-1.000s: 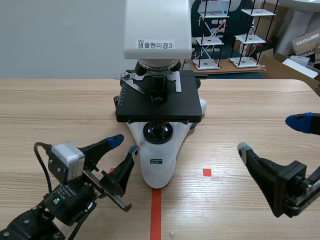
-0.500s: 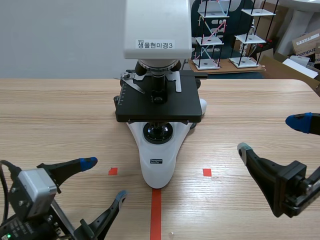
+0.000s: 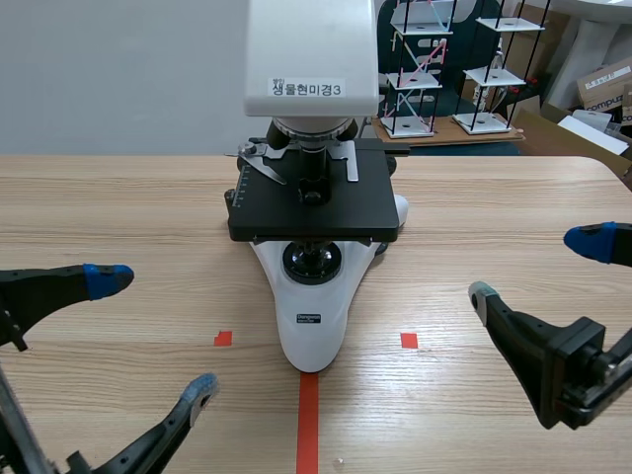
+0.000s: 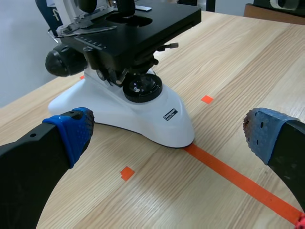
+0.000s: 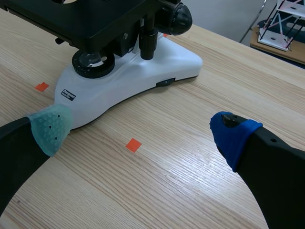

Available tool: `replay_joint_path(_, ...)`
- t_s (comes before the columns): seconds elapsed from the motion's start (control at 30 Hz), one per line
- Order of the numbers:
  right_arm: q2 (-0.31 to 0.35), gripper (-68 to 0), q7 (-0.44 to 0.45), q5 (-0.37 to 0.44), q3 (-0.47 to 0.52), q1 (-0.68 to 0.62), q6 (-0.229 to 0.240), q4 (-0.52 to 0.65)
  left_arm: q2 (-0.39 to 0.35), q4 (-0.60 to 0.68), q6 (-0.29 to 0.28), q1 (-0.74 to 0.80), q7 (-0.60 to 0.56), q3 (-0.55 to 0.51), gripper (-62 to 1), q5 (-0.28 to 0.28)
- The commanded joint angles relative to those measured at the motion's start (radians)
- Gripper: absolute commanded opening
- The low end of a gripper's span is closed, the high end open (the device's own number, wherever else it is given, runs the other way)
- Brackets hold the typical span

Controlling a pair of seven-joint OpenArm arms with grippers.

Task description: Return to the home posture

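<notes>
While left end effector (image 4: pixel 169 131) gapes, microscope (image 4: pixel 114 112) ahead

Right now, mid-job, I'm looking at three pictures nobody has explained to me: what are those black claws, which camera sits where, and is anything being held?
The black claws are the robot's two grippers. Each has two thick fingers tipped with soft dotted pads. The wide picture is taken from between the arms: the left gripper comes in low on one side and the right gripper on the other. The other two pictures come from a camera on each wrist, looking forward past that arm's own fingers. On the wooden table stands a microscope with a white base and a black stage, between the two arms. The orange-red line and small squares are only tape marks. Both grippers are open and hold nothing, and neither touches the microscope.
</notes>
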Motion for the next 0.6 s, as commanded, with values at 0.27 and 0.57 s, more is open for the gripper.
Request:
replay_joint_path(0.27,0.010,-4.2,0.014,0.007,0.009,0.003,-0.004,0.009,0.007,0.125,0.002,0.119,0.062,-0.113,1.4,-0.021)
replay_joint_path(0.57,0.010,-4.2,0.011,0.007,0.009,0.003,-0.004,0.009,-0.031,0.126,0.003,0.091,0.135,-0.153,1.4,-0.118)
